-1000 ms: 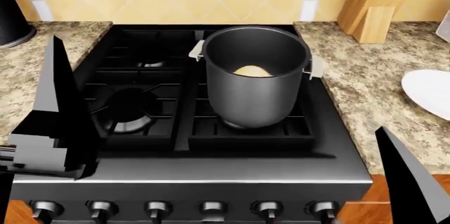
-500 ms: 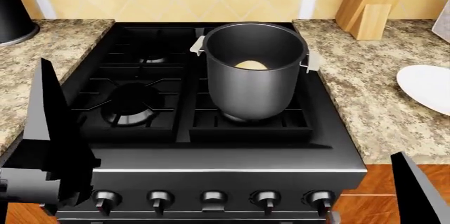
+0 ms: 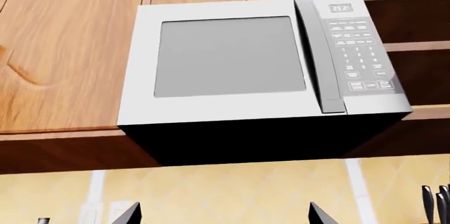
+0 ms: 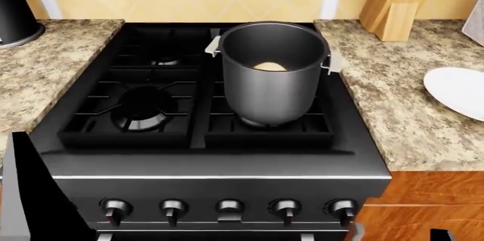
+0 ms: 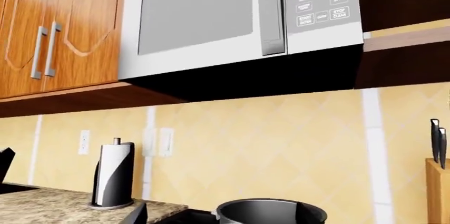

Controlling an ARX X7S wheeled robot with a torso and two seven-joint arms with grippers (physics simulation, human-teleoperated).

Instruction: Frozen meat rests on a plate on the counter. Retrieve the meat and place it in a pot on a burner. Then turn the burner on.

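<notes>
Only dark tips of the left fingers (image 3: 130, 214) showed, set apart with nothing between them; of the right fingers (image 5: 137, 214) both tips showed, set apart, so they were open. The smooth cream meat (image 4: 269, 66) lay half hidden inside the brushed-steel pot (image 4: 274, 76) on the stove's front right burner. The flat white plate (image 4: 456, 90) sat cut off on the speckled granite tabletop (image 4: 393, 105).
</notes>
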